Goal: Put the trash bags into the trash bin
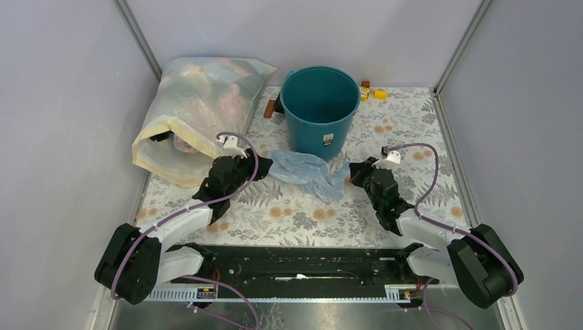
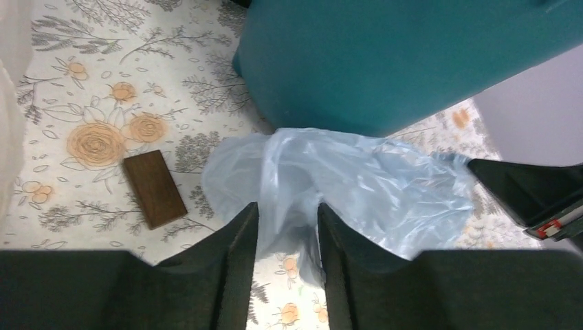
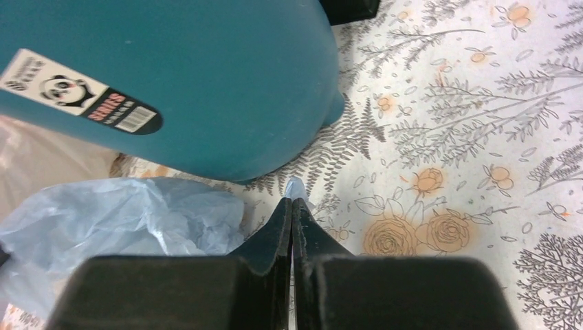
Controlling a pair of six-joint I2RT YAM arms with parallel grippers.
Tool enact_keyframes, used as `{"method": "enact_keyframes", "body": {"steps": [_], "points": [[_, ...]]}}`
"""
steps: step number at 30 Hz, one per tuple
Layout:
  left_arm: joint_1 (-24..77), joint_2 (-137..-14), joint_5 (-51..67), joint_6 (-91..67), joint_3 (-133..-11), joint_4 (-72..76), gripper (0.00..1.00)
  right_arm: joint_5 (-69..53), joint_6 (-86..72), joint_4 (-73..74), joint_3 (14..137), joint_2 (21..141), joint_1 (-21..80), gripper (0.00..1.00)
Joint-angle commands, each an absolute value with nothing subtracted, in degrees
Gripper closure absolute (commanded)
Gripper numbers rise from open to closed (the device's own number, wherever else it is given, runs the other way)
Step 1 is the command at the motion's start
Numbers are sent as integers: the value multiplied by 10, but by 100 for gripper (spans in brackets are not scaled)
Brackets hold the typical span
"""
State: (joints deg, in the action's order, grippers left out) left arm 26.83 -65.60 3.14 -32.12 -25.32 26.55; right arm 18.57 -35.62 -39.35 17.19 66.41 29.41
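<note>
- The table (image 1: 419, 134) is closed in by grey walls (image 1: 62, 103) at 9, 12 and 3 o'clock, and the arms' bases take the 6 o'clock edge.
- The trash bin (image 1: 320, 110) stands upright near the far edge, its mouth open upward.
- A large yellowish sack (image 1: 196, 113) fills the corner at 10 o'clock.
- Bare cloth lies at 6 o'clock of the trash bag (image 1: 306, 172), between the two arms, and again at 3 o'clock of the bin.
- We count one trash bag, one bin, one sack, one brown block (image 2: 155, 188) and what look like two yellow blocks (image 1: 375, 93) behind the bin at 1 o'clock.
- The bag hangs crumpled above the cloth at 6 o'clock of the bin.
- The left gripper (image 2: 285, 227) sits at the bag's 9 o'clock end. Its fingers (image 2: 240, 237) stand partly apart, and a fold of the bag runs through the gap.
- The right gripper (image 3: 293, 206) is at the bag's 3 o'clock end, closed tight. A small tip of blue film pokes out beyond its fingertips, so it pinches the bag's edge.
- The bin's label (image 3: 79, 93) faces the right wrist.
</note>
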Motion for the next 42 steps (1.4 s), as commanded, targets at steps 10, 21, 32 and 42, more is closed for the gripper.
{"method": "enact_keyframes", "body": {"steps": [10,21,32,42], "points": [[291,-590,134,-291,-216,383,14,-105,-246,-199,404,593,292,100],[397,-607,172,-210,-250,384,4,-258,-257,-114,503,625,296,100],[428,-645,64,-195,-278,335,22,-276,-257,-76,541,612,304,100],[440,-704,102,-188,-307,338,19,-277,-283,-66,566,603,309,100]]}}
